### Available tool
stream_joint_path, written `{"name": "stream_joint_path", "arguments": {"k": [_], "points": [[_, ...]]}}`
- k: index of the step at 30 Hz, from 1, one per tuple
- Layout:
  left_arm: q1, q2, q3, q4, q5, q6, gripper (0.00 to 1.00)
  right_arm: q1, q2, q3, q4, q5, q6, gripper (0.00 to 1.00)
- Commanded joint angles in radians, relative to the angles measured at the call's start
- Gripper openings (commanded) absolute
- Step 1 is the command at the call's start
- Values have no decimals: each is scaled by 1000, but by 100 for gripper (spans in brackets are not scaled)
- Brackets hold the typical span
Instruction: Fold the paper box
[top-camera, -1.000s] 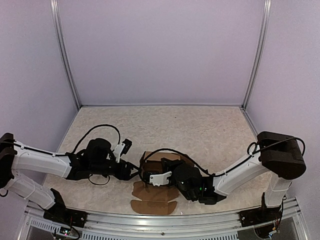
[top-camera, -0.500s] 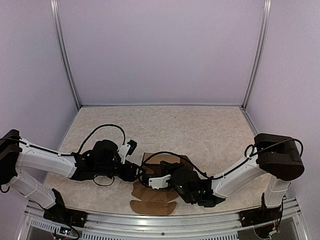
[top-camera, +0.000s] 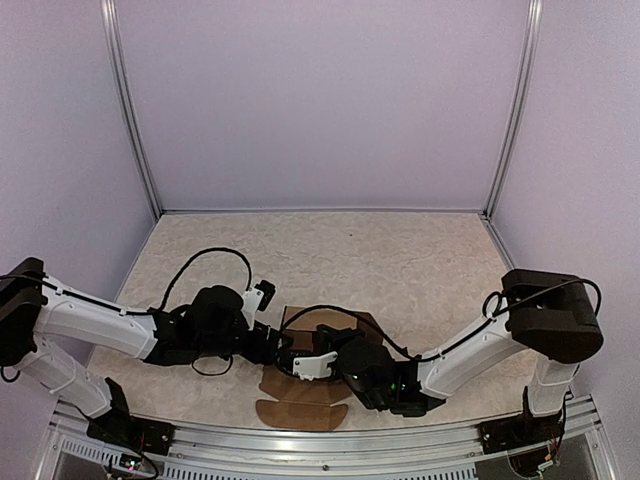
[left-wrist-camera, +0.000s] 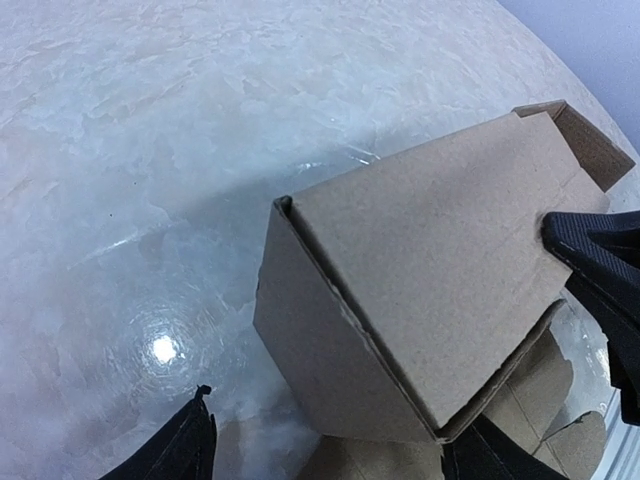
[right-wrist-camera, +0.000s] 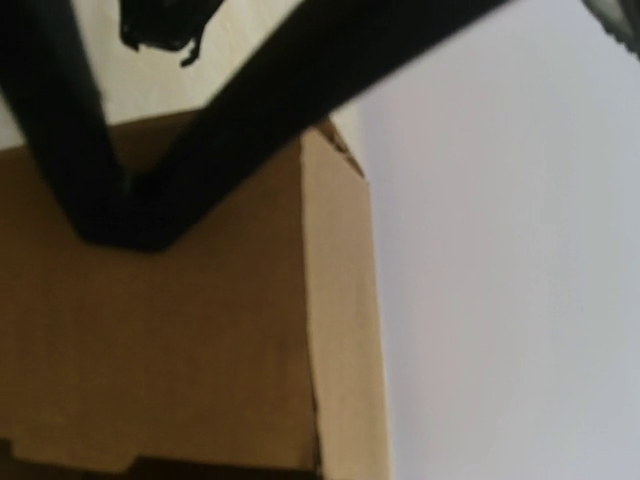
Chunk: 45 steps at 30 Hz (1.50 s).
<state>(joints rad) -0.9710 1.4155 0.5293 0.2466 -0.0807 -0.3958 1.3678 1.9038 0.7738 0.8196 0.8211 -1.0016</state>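
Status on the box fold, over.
Left gripper open, short of paper box. Right gripper shut, tip on its top panel. Box half-formed, near flaps flat. Nothing blocking.

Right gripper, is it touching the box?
Touching. The right wrist view shows the right gripper, shut, with its tips planted on the box panel, no gap between them.

Looks like a robotics lab cell to me: blank lilac panels (top-camera: 320, 100), aluminium posts (top-camera: 130, 110), pale marbled counter (top-camera: 400, 250), left arm (top-camera: 90, 325) and right arm (top-camera: 475, 348) bolted to a metal rail (top-camera: 420, 437).
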Motion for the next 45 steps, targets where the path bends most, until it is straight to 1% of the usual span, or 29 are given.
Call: {"name": "stream_joint_path", "arguments": {"k": [1,5,8,13,21,26,29,31,34,35,38,40,42,45], "points": [[-23,32,28,17,-79,29,77,21,28,21,-44,-10,47,0],[-44,53,32,40,-110,37,77,22,33,42,-73,-8,73,0],[-54,73,47,32,-131,38,73,25,36,54,-89,-9,82,0],[-61,79,66,40,-150,58,57,26,36,70,-112,-17,110,0],[-62,114,86,75,-151,86,29,26,44,116,-166,-20,179,0],[-62,131,98,93,-153,89,13,26,40,160,-244,-12,250,0],[-64,140,111,94,-148,93,1,25,27,183,-291,-12,296,0],[-66,141,118,90,-153,100,0,25,13,198,-325,-20,327,0],[-67,137,129,83,-158,117,0,23,-11,225,-392,-34,368,7],[-67,133,133,80,-160,124,0,23,-24,232,-421,-48,388,11],[-67,129,156,49,-178,152,0,17,-76,247,-507,-105,464,31],[-67,129,175,32,-186,172,0,10,-119,251,-559,-155,517,41],[-66,133,190,22,-187,191,0,1,-169,245,-601,-212,567,49],[-60,135,204,23,-178,219,0,-16,-256,229,-655,-312,633,57]]}}
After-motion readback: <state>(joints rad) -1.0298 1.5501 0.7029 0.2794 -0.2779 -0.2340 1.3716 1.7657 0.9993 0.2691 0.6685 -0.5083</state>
